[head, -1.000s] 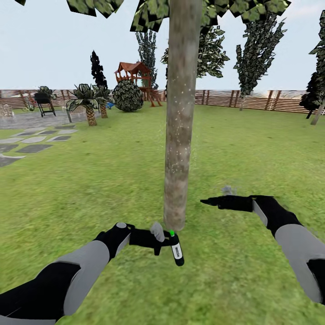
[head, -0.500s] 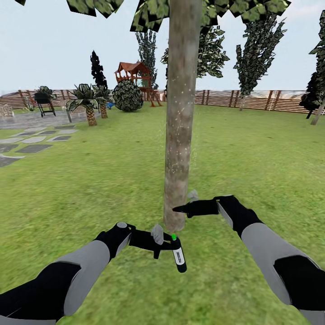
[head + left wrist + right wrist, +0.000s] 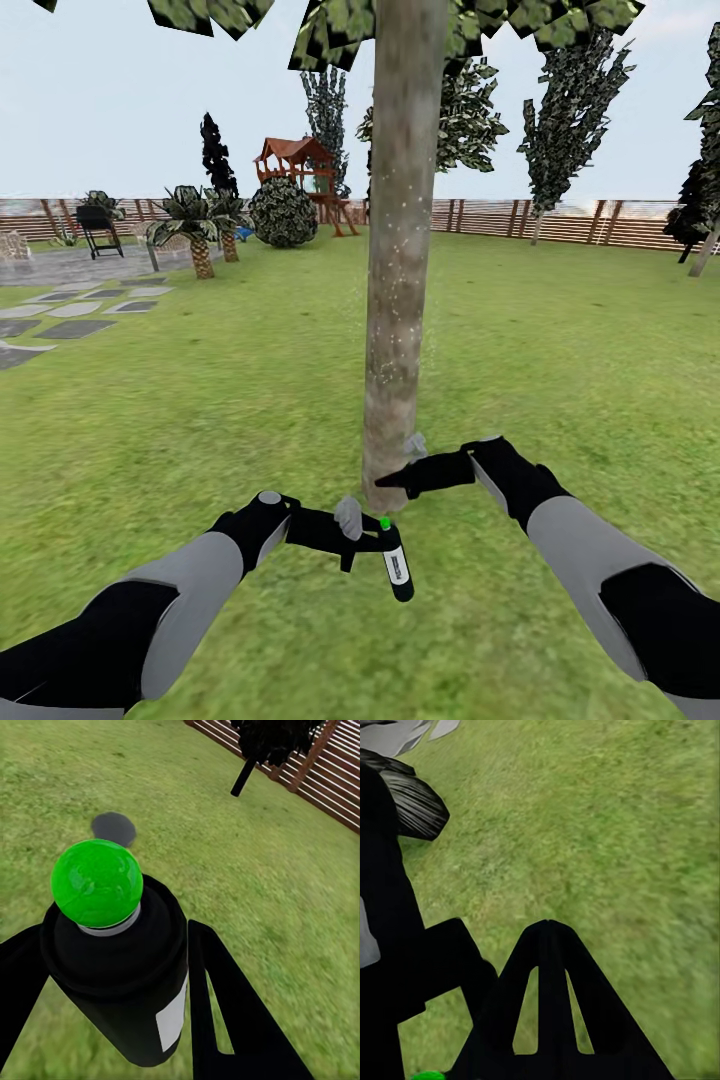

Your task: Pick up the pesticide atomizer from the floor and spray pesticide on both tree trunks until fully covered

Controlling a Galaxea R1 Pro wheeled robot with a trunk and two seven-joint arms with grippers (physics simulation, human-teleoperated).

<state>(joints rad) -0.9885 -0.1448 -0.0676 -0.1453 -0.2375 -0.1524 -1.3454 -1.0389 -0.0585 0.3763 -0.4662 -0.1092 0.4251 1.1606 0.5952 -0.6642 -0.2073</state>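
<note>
green cap dot tops the pesticide atomizer (image 3: 396, 562), which sits clamped in the left pincer (image 3: 372, 541); in the left wrist view the two black fingers (image 3: 225, 1012) press on either side of the dark bottle body (image 3: 124, 975), white label facing out. bottle hangs a bit tilted, cap end at the pincer, base further down toward the lawn (image 3: 560, 330).

tree trunk (image 3: 400, 250) stands just beyond the left pincer, pale mottled bark with fine white specks on it, its foot in the grass right above the bottle's cap. leafy crown is cut off at the top of the head view.

right pincer (image 3: 385, 484) reaches across from the right, tips close to the trunk's base and just above the left pincer, with a gap to the bottle. its fingers look drawn together to a point in the head view; in the right wrist view both fingers fill the foreground over grass, pressed together at the tips with nothing between them.

far beyond both pincers: brown slat fence (image 3: 560, 222), stone paving (image 3: 70, 315), a red play set (image 3: 298, 165).
</note>
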